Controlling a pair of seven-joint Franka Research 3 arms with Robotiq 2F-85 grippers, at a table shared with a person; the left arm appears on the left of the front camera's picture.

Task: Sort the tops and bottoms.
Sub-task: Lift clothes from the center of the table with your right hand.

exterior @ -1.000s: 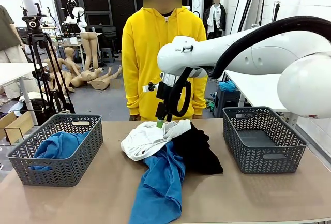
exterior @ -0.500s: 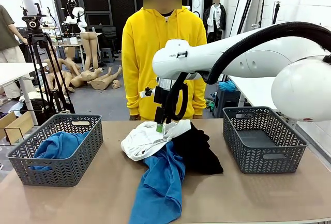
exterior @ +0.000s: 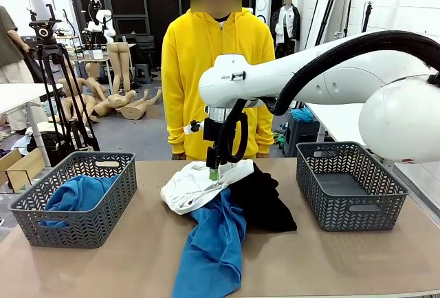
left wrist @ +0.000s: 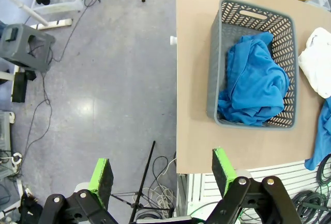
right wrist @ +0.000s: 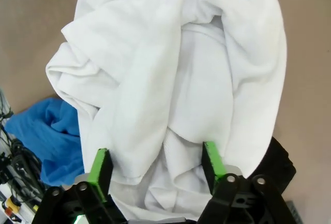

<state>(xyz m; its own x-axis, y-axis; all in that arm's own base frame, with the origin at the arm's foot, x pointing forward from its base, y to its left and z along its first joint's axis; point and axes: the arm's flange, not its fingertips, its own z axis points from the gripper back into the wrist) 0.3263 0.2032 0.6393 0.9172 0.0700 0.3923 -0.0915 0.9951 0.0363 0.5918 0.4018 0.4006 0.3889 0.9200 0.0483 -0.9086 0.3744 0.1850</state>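
Tops lie in two places, and the nearest is a blue top that trails from the middle heap toward the robot's edge of the table. Its upper end is tucked under the white shirt and touches the black bottoms on the right. The right gripper is down on the white shirt with its fingers apart, one green pad on each side of a raised fold and cloth between them, not yet pinched. The left gripper hangs high off the table's left end, over the floor, with its fingers wide apart and nothing between them.

The step in hand looks like taking the white shirt. To do it well, the pads should close fully on that one fold and catch white cloth alone. The lift should then go straight up, high enough for the loose hem to peel off the blue top and the black bottoms without dragging either. The shirt probably belongs in the left basket, which already holds a second blue top. The right basket looks bare inside and would suit the bottoms. Beyond the far edge stands a person in a yellow hooded sweatshirt
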